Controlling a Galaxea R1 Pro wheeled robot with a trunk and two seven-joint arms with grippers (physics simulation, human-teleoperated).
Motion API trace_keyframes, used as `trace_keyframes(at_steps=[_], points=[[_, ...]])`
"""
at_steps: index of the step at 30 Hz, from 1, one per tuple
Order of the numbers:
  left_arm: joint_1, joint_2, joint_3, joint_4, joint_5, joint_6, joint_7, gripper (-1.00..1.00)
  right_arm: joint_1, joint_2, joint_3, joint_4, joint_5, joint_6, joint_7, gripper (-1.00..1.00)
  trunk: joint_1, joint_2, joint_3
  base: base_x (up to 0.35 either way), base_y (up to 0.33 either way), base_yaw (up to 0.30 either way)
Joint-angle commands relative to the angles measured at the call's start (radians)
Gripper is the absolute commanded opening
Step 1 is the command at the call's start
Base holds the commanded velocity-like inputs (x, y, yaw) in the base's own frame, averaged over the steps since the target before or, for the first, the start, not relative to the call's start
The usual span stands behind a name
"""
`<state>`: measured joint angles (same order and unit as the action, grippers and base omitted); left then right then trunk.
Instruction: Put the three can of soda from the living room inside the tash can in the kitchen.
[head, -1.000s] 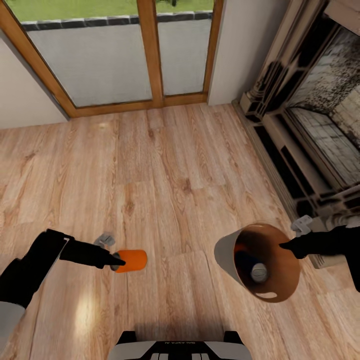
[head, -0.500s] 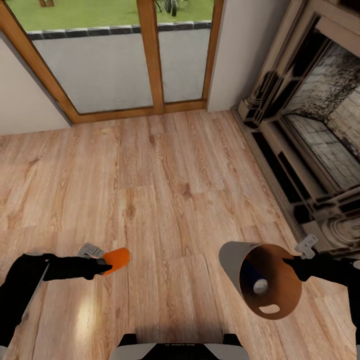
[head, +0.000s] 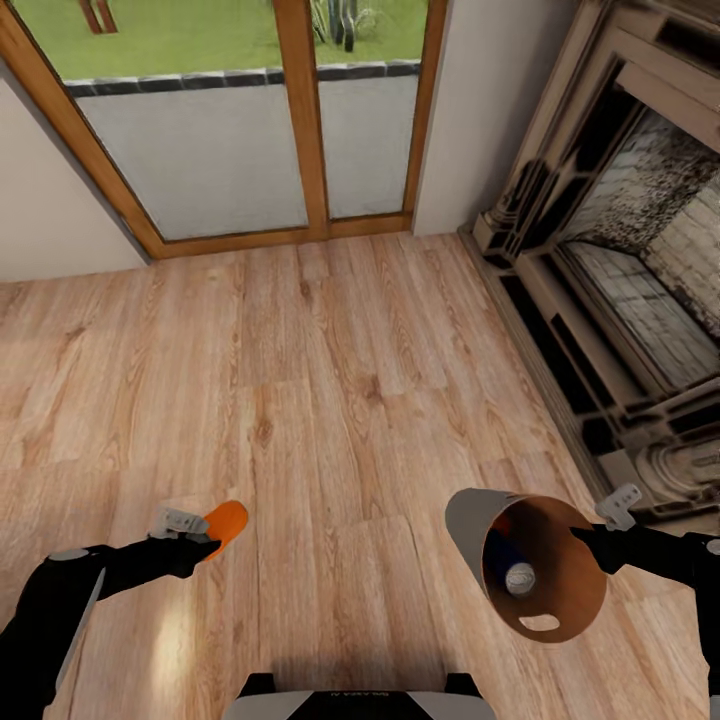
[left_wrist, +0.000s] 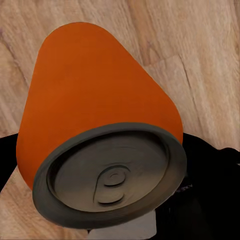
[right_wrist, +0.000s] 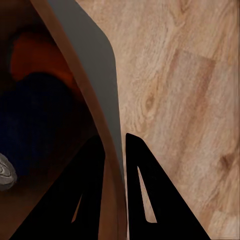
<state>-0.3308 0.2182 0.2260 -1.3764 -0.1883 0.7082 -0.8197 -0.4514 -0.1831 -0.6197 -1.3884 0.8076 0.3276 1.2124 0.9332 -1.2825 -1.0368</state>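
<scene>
My left gripper (head: 203, 541) is shut on an orange can of soda (head: 226, 523) held a little above the wood floor at lower left. The left wrist view has that can (left_wrist: 100, 95) close up, its dark silver top facing the camera. At lower right my right gripper (head: 592, 537) is shut on the rim of the tash can (head: 466, 521), which is tilted with its mouth toward me. Inside it lie a blue can with a silver top (head: 516, 575) and an orange can (right_wrist: 35, 55). The bin wall (right_wrist: 102, 95) runs between my right gripper's fingers (right_wrist: 145, 190).
A brick-and-stone fireplace (head: 620, 300) lines the right side. A glass door with a wood frame (head: 300, 120) is straight ahead, with white wall (head: 480, 100) beside it. Open wood floor (head: 330, 380) lies between. My base (head: 360, 695) shows at the lower edge.
The camera has shifted, sliding the room down in view. My left arm has drawn back to the left with the orange can. The right gripper keeps hold of the bin.
</scene>
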Motion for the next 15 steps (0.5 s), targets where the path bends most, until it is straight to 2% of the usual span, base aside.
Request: trace_keyframes(at_steps=[1,6,8,10,13,15], points=[[0.002,-0.006,0.000,0.000,-0.001,-0.008,0.010,-1.00,0.000,0.004,0.000,0.007,-0.005,0.005,-0.012,-1.00,-0.004,0.007,0.005,0.000,0.000,0.000],[0.006,-0.015,0.002,0.005,0.000,-0.022,0.026,-1.00,0.000,0.013,0.000,0.041,-0.005,-0.016,-0.039,-1.00,-0.023,0.042,0.029,0.000,0.000,0.000],[0.008,-0.018,0.002,0.008,0.001,-0.040,0.029,-1.00,0.000,0.014,-0.001,0.085,-0.004,-0.070,-0.044,-1.00,-0.031,0.056,0.038,0.000,0.000,0.000],[0.008,-0.023,0.003,0.009,0.000,-0.048,0.030,-1.00,0.000,0.014,-0.003,0.108,-0.005,-0.086,-0.046,-1.00,-0.038,0.070,0.047,0.000,0.000,0.000],[0.009,-0.039,0.004,0.010,0.001,-0.059,0.037,-1.00,0.000,0.016,-0.043,0.173,-0.004,-0.154,-0.056,-1.00,-0.050,0.091,0.062,0.000,0.000,0.004],[0.032,-0.044,0.007,0.005,0.003,-0.063,0.049,-1.00,0.000,0.034,-0.069,0.216,-0.003,-0.193,-0.112,-1.00,-0.058,0.105,0.070,0.000,0.000,0.006]])
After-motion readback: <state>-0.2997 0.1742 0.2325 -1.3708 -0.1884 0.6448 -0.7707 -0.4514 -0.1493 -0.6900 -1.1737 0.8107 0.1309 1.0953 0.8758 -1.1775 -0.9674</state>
